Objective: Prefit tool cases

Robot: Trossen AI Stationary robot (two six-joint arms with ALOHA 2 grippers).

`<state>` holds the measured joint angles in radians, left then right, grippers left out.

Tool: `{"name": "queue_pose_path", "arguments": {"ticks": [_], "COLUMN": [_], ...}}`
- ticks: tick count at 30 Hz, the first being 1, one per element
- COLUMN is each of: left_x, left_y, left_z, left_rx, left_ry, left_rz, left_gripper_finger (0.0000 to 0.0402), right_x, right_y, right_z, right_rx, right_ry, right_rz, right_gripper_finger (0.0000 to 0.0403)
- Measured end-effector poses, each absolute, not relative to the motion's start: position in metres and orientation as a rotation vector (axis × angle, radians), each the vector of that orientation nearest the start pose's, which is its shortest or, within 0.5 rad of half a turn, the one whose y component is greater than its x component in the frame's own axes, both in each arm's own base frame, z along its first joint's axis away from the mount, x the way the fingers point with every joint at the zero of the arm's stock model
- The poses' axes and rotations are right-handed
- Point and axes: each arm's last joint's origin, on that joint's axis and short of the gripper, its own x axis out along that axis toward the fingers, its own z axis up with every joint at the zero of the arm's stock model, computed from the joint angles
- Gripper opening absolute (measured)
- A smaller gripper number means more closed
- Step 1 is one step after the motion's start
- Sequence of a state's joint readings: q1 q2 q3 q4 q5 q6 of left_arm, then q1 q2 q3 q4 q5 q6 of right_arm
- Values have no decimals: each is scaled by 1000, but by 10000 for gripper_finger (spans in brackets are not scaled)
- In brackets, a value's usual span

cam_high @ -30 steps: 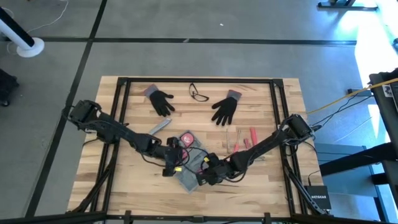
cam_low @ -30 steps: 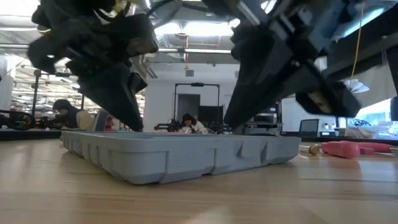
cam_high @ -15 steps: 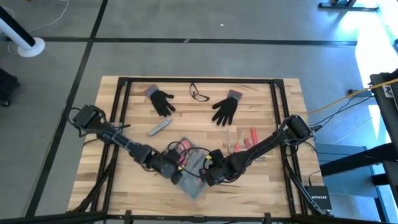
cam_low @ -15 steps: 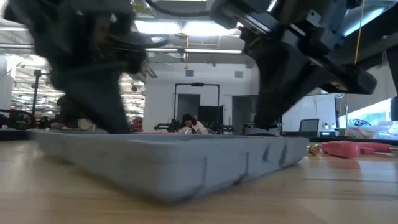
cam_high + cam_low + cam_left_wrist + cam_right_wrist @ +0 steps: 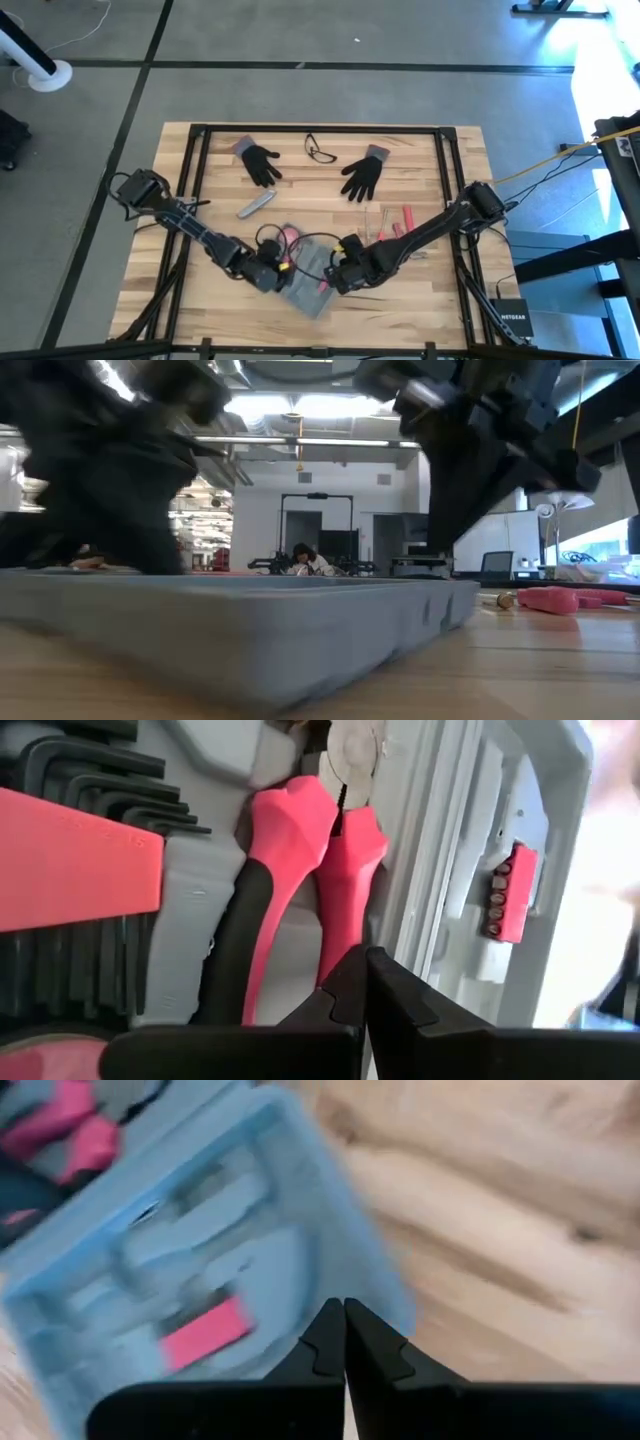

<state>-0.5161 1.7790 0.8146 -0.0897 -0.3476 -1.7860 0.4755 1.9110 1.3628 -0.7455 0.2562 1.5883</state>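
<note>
The tool case (image 5: 305, 278) is a flat blue-grey plastic tray with rounded corners, lying open side up on the near middle of the wooden worktop (image 5: 420, 300), turned at a slant to the worktop's edges. From table height it (image 5: 250, 630) shows a shallow ribbed side wall resting flat on the wood. Inside, its moulded recesses hold pink-handled pliers (image 5: 300, 870), a row of dark hex keys (image 5: 70, 800) in a pink holder, and a small pink block of bits (image 5: 508, 890) near one rim. One rounded corner (image 5: 385, 1305) reaches out over bare wood.
</note>
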Motion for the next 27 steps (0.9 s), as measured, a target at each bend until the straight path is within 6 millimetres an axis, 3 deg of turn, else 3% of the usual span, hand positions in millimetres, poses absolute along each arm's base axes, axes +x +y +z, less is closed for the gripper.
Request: {"name": "queue_pose_path", "arguments": {"ticks": [4, 8, 16, 27], "left_x": [284, 290, 288, 290], "left_y": [-121, -113, -121, -125], "left_z": [112, 121, 132, 129], "left_rx": [-1226, -1133, -1116, -1116], "left_ry": [622, 601, 620, 588], "left_rz": [821, 771, 714, 719], "left_gripper_finger": [0, 0, 0, 0], "right_x": [325, 317, 323, 337], "right_y": [158, 155, 163, 135], "right_z": [204, 215, 203, 177], "right_rx": [880, 849, 946, 1061], "right_ry": [983, 991, 958, 878], "right_rz": [-781, -781, -669, -677], "right_gripper_finger": [0, 0, 0, 0]}}
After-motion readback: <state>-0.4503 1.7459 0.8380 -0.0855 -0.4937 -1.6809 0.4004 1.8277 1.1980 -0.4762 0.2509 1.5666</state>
